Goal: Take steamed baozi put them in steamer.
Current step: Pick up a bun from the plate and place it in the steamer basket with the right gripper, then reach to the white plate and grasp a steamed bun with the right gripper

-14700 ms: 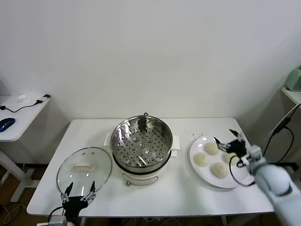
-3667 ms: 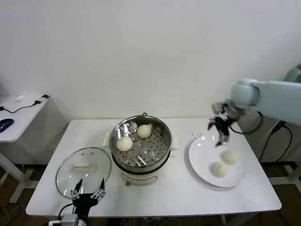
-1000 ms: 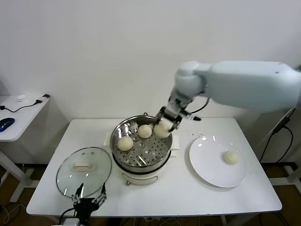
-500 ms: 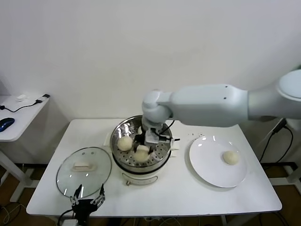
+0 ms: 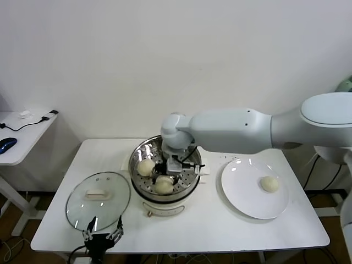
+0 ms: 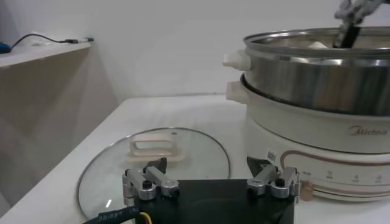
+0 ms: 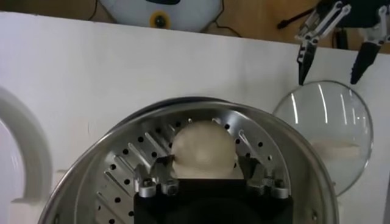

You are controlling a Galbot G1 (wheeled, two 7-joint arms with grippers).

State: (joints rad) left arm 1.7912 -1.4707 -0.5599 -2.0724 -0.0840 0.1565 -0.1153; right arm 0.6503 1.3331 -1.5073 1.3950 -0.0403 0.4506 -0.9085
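Observation:
The steamer stands mid-table, a shiny steel pot with a perforated tray on a white base. One baozi lies at the tray's left. Another baozi rests on the tray's front part. My right gripper reaches down into the pot over it. In the right wrist view this baozi lies between the spread fingers of the right gripper, which is open. My arm covers the tray's back. A last baozi sits on the white plate. My left gripper waits open at the table's front left.
A round glass lid with a white handle lies flat left of the steamer, just beyond the left gripper. The lid also fills the near table in the left wrist view. A side table with cables stands far left.
My right gripper has carried a baozi from the steamer's back rim down to the tray's front part and spread its fingers. The left arm has moved slightly to the right.

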